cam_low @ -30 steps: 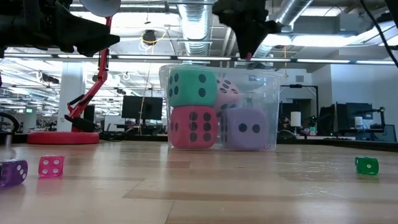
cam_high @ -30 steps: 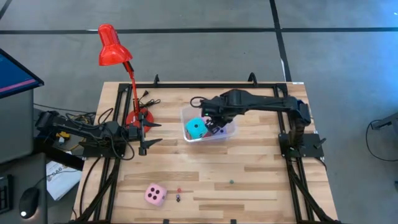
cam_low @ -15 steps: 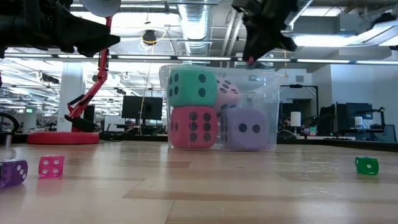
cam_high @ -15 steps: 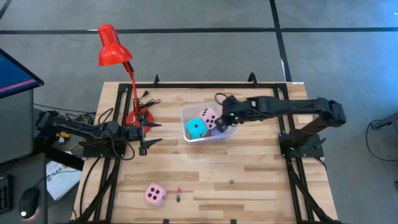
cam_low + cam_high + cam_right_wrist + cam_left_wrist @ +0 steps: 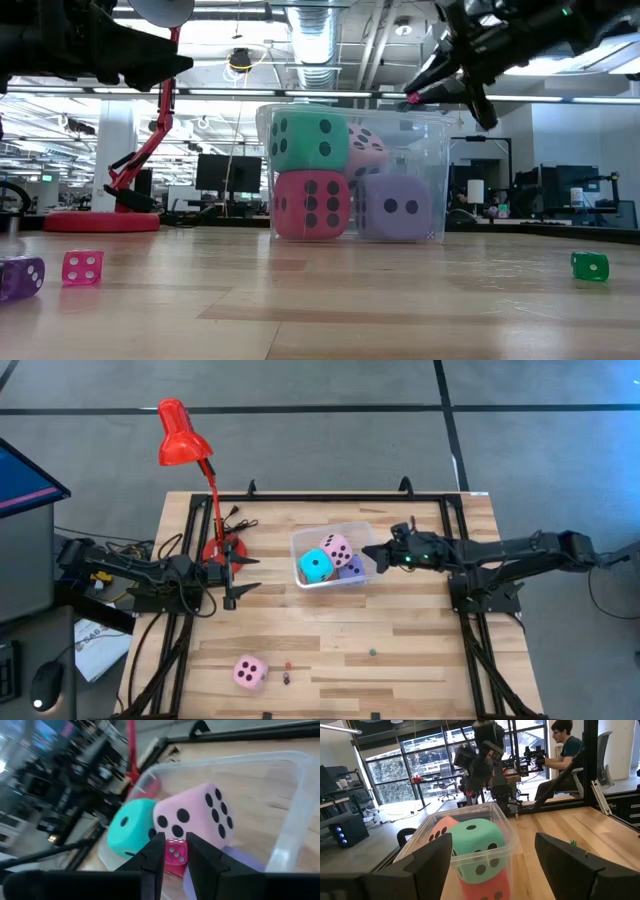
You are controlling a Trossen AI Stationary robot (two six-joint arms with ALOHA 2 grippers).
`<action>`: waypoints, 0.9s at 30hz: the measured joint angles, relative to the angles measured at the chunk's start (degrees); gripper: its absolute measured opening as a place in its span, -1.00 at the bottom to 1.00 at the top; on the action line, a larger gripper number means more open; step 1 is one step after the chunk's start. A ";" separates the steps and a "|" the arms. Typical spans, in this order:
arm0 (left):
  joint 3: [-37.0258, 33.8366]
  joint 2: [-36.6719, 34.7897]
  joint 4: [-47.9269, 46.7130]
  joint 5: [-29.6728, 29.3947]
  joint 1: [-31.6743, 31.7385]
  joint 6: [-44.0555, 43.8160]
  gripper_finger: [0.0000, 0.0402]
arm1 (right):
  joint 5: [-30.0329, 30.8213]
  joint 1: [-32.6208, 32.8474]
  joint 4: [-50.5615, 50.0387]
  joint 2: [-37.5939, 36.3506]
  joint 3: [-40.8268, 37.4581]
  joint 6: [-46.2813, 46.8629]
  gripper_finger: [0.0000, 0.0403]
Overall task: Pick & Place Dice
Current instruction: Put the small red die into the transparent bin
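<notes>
A clear plastic bin (image 5: 332, 565) holds soft foam dice with dark pips: cyan die (image 5: 316, 567), pink die (image 5: 337, 549), red die (image 5: 310, 205), lavender die (image 5: 397, 207). Just beside its rim, the right gripper (image 5: 372, 554) pinches a tiny pink die (image 5: 175, 854). The left gripper (image 5: 243, 574) waits, fingers apart, opposite. Another pink die (image 5: 249, 672) sits well apart on the pale plank table (image 5: 420, 645).

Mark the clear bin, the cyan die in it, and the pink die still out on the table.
clear bin (image 5: 372, 566): high view, right rim.
cyan die (image 5: 316, 567): high view, top face.
pink die on the table (image 5: 249, 673): high view, top face.
</notes>
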 joint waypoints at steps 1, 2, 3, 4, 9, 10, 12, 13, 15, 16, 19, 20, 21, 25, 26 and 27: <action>0.00 0.00 0.14 0.00 0.00 0.00 0.36 | 0.00 0.00 3.36 -0.39 -1.92 0.00 -0.66; 0.00 0.00 0.54 0.00 0.00 0.00 0.36 | 0.01 -0.01 6.22 -0.70 -3.69 -0.02 -0.66; 0.00 0.00 1.35 0.00 0.00 -0.02 0.36 | 0.03 -0.02 8.89 -0.74 -5.07 -0.28 -0.66; 0.00 0.00 2.46 0.03 0.00 -0.02 0.36 | 0.07 -0.02 11.47 -0.59 -6.11 -0.83 -0.66; 0.00 0.13 10.13 0.17 0.00 -4.37 0.36 | 0.18 -0.56 14.90 -0.69 -6.90 -6.01 -0.66; 0.00 0.45 11.54 0.15 0.00 -5.03 0.36 | 0.19 -0.67 14.85 -0.85 -6.90 -6.94 -0.66; 0.04 1.55 13.50 0.13 0.00 -6.76 0.36 | 0.18 -1.13 14.99 -1.44 -6.90 -8.36 -0.66; 0.04 2.69 14.11 -0.07 0.00 -7.72 0.36 | 0.14 -1.43 14.97 -1.77 -6.90 -8.60 -0.66; 0.04 6.10 15.75 -2.31 0.00 -10.13 0.36 | 0.18 -2.19 14.89 -1.95 -6.90 -8.64 -0.66; 0.04 8.41 17.27 -4.27 0.00 -11.70 0.36 | 0.18 -2.50 14.82 -1.95 -6.90 -8.69 -0.66; 0.13 16.71 23.66 -10.87 0.00 -15.64 0.36 | 0.20 -3.47 14.85 -1.68 -6.89 -8.79 -0.66; 0.69 19.90 25.62 -13.25 0.03 -16.30 0.36 | 0.20 -3.77 14.79 -1.41 -6.88 -8.81 -0.66; 1.54 23.09 27.35 -15.10 0.21 -16.37 0.36 | 0.18 -4.15 14.49 -1.24 -6.88 -8.94 -0.66; 7.60 35.34 30.56 -16.67 2.27 -13.50 0.36 | 0.21 -5.51 14.65 -0.59 -6.87 -12.92 -0.66; 9.65 38.21 30.46 -16.70 2.84 -13.13 0.36 | 0.20 -5.82 14.66 -0.59 -6.88 -12.80 -0.66; 11.74 40.93 30.46 -16.57 3.21 -12.45 0.36 | 0.18 -6.10 14.84 -0.59 -6.88 -12.04 -0.66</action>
